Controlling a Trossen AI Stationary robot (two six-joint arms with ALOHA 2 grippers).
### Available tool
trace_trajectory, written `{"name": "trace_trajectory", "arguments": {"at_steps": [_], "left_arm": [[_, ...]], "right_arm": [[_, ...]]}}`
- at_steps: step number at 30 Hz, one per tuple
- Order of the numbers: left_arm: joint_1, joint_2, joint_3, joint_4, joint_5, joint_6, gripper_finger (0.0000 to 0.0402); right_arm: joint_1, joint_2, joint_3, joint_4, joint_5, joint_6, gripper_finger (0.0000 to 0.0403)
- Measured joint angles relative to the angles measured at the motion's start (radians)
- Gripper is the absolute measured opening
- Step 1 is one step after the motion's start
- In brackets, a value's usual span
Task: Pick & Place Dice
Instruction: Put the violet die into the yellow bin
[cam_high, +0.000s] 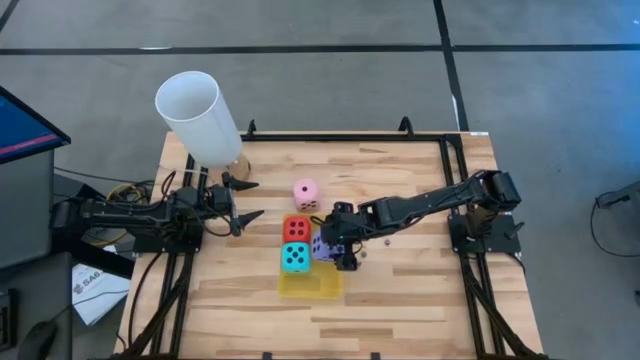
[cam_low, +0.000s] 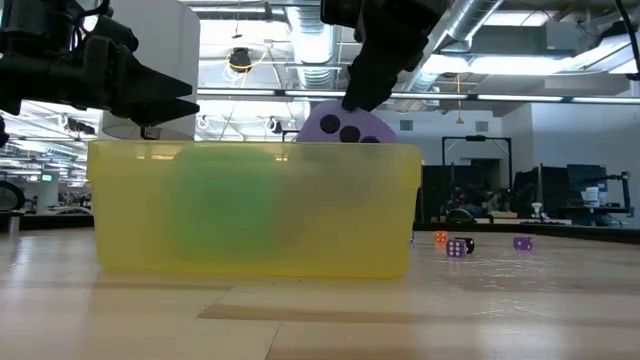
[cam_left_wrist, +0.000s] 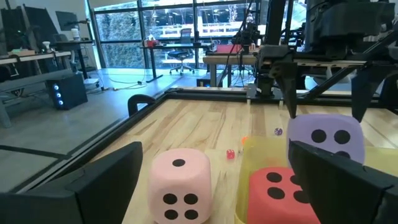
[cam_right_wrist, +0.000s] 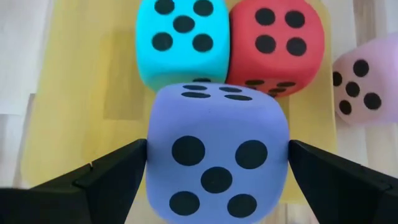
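My right gripper (cam_high: 328, 250) is closed on the purple die (cam_right_wrist: 216, 155) over the right part of the yellow tray (cam_high: 312, 287). In the low view this die (cam_low: 347, 125) shows tilted above the tray's rim (cam_low: 250, 150). The cyan die (cam_high: 294, 258) and the red die (cam_high: 296, 229) sit side by side in the tray. The pink die (cam_high: 306, 193) rests on the table beyond the tray's far side. My left gripper (cam_high: 246, 200) waits open at the table's left, level and pointing at the dice. My right gripper pinches the purple die by two opposite side faces (cam_right_wrist: 155, 155), one finger (cam_right_wrist: 118, 171) on each. The fingers slant steeply down from the table's right. The die is tilted with the gripper, and its top stands above the tray's rim; what is under it is hidden.
A tall white cylinder (cam_high: 200, 115) stands at the far left corner. Tiny coloured dice (cam_low: 456, 247) lie on the wood right of the tray, one (cam_high: 388, 240) under my right arm. A dark raised rail (cam_high: 350, 138) frames the table.
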Motion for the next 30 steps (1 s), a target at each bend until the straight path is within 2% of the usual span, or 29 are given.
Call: {"name": "trace_trajectory", "arguments": {"at_steps": [16,30], "left_arm": [[0.000,0.000,0.000,0.000,0.000,-0.001,0.0392],[0.000,0.000,0.000,0.000,0.000,0.000,0.0392]], "right_arm": [[-0.091,0.000,0.000,0.029,0.000,-0.065,0.0382],[-0.091,0.000,0.000,0.043,-0.003,-0.098,0.0382]]}}
